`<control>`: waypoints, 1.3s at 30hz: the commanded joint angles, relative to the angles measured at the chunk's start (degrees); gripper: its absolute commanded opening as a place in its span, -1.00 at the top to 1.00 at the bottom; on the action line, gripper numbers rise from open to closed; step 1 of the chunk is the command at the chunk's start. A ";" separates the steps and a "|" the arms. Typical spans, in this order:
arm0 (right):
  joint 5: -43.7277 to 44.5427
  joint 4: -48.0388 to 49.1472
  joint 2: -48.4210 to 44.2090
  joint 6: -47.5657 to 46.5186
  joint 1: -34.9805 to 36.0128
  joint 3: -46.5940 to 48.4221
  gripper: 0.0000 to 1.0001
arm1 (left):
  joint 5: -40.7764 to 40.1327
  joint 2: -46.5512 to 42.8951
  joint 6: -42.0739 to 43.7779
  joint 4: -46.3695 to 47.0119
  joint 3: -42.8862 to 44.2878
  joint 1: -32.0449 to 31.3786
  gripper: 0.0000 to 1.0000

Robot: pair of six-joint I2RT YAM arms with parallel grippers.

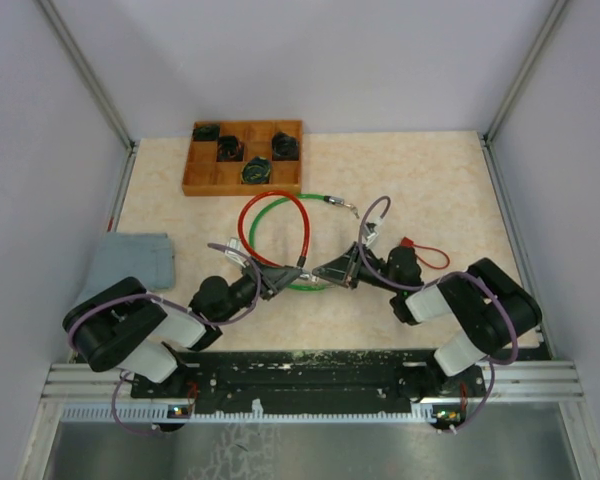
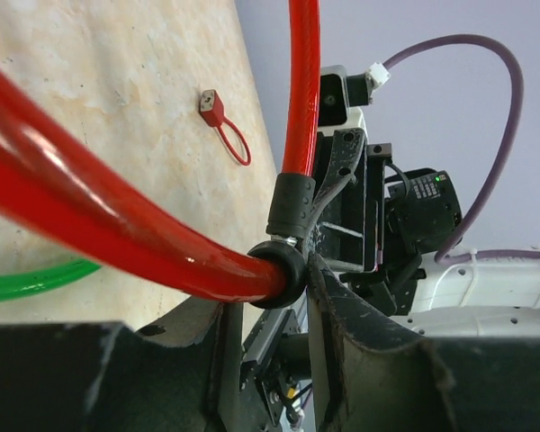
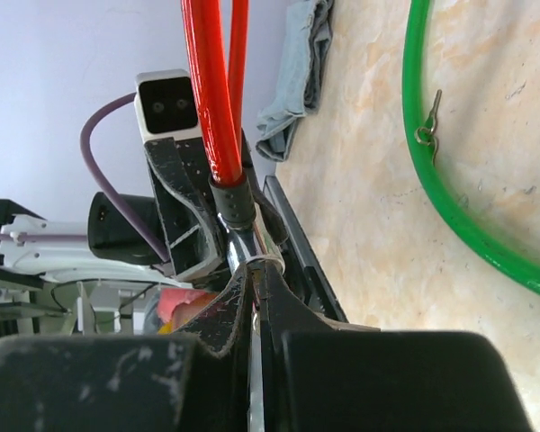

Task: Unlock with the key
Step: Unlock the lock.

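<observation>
A red cable lock (image 1: 275, 222) lies looped at mid-table, with its black end collar (image 2: 283, 270) lifted between the two arms. My left gripper (image 2: 265, 290) is shut on that collar, one finger on each side (image 1: 283, 277). Facing it, my right gripper (image 3: 256, 274) is shut on the key, a thin metal blade. The blade runs into the lock's silver cylinder (image 3: 250, 247) below the red cable (image 3: 207, 99). In the top view the right gripper (image 1: 327, 274) meets the left one tip to tip. Most of the key is hidden by the fingers.
A green cable lock (image 1: 315, 197) (image 3: 423, 162) lies under and behind the red one, a small key (image 3: 429, 117) beside it. There is a red strap with a tag (image 1: 425, 252) (image 2: 218, 115) on the right, a grey cloth (image 1: 130, 258) on the left and a wooden compartment tray (image 1: 202, 182) at the back.
</observation>
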 commanded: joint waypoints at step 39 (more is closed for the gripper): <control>34.54 -56.70 -24.25 -67.04 25.48 14.52 -0.10 | -3.19 -10.16 -2.74 -43.39 11.11 1.53 1.00</control>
